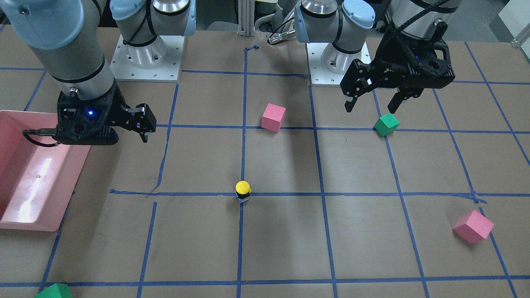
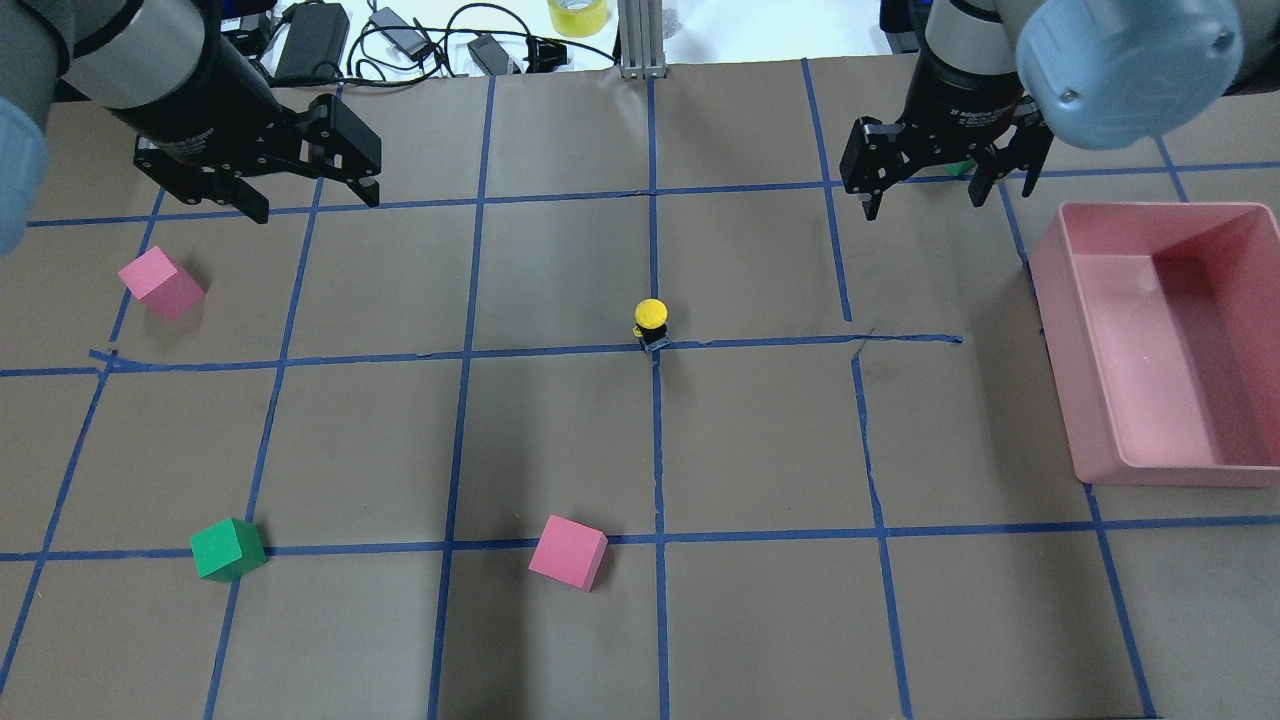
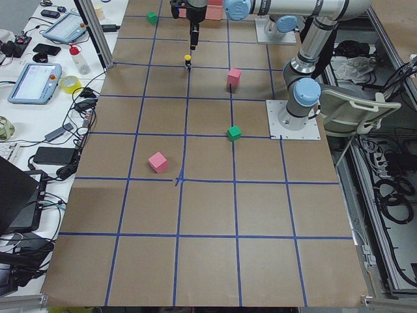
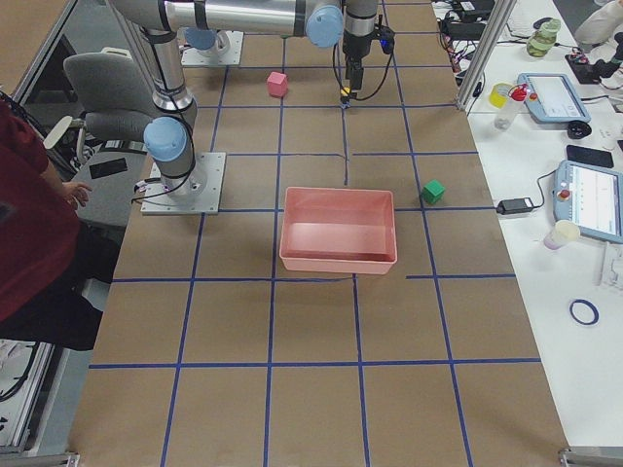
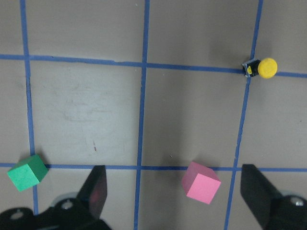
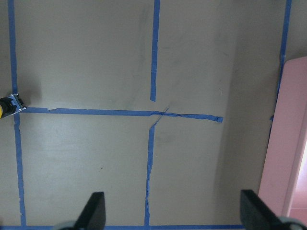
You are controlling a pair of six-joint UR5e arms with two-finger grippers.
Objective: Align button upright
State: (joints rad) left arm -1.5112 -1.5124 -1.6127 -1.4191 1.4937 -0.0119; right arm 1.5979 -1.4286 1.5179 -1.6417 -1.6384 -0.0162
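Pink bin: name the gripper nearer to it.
Right. The right gripper hovers just off the pink bin on its inboard side; the left gripper hangs far across, beyond the button.

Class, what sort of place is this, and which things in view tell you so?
Probably a robotics lab workcell: a left arm and right arm mounted on a table gridded with blue tape, plus a teach pendant on a side bench.

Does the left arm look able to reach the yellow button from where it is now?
Probably yes. The left gripper hangs open and empty, and the button stands alone in the open. The near pink cube and the green cube sit well off the direct line.
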